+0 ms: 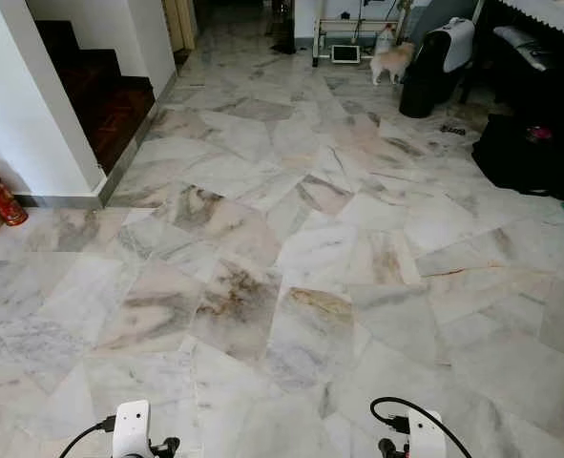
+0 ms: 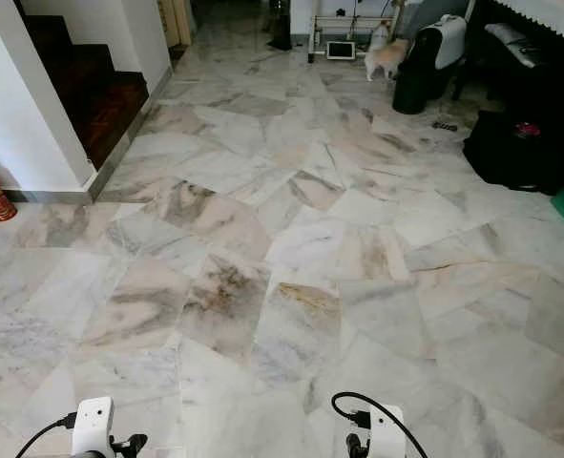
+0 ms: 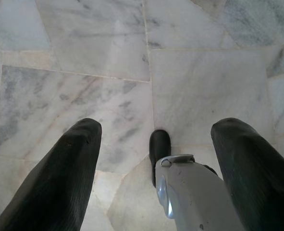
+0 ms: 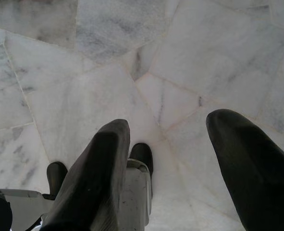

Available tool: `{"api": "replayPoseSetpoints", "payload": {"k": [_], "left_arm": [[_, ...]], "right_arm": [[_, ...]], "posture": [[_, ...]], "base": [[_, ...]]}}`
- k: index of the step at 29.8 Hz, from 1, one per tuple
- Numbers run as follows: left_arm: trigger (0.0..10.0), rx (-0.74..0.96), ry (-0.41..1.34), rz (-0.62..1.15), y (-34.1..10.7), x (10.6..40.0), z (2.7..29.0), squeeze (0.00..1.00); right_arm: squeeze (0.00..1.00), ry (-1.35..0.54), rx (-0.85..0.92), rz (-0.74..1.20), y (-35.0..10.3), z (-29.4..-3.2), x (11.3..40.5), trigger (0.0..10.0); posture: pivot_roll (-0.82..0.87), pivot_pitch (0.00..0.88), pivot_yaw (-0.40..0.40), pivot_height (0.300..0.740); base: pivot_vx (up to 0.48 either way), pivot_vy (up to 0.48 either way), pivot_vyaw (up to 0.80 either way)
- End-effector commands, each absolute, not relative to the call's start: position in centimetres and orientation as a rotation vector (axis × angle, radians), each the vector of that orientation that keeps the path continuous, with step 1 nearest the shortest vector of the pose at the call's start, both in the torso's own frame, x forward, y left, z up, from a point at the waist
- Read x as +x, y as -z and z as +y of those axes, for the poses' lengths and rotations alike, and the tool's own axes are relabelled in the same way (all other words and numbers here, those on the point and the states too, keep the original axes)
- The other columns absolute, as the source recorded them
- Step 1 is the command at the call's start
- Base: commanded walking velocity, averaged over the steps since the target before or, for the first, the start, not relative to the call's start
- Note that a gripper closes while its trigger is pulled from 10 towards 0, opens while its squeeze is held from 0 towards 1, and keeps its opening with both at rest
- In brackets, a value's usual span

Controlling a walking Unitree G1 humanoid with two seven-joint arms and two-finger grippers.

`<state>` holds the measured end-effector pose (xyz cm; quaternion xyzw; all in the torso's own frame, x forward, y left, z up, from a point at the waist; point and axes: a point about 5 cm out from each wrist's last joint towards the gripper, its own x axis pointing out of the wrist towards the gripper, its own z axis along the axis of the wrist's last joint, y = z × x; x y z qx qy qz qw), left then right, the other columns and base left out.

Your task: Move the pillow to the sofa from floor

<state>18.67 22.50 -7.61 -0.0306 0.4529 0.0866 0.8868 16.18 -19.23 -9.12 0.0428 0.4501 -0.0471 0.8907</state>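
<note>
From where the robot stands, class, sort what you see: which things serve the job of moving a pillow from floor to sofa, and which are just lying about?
For the job:
- left gripper, open, empty
- right gripper, open, empty
- marble floor; no pillow or sofa in sight

Lying about:
- red can
- small cat
- black bag
- dark stairs

The marble floor (image 1: 291, 248) is evenly lit by soft daylight and looks sharp, with a mild sheen. The staircase (image 1: 100, 86) recess and the far right corner stay dark. In the wrist views, the near black fingers (image 3: 60, 178) look soft.
</note>
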Motion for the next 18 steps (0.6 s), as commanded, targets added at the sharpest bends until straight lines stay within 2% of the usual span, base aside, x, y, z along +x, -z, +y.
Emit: {"api": "replayPoseSetpoints", "payload": {"k": [1, 18], "left_arm": [[10.0, 0.088, -0.098, 1.042, 8.02, 16.37, 25.03, 0.00], [10.0, 0.115, -0.054, 1.041, 7.92, 16.62, 24.89, 0.00]], "right_arm": [[0.00, 0.160, 0.234, 0.865, 7.79, -18.32, 19.50, 10.0], [0.00, 0.145, 0.234, 0.866, 7.69, -18.08, 19.78, 10.0]], "posture": [[0.02, 0.000, -0.094, 0.740], [0.01, 0.000, -0.088, 0.740]], "base": [[0.000, 0.000, 0.00], [0.000, 0.000, 0.00]]}}
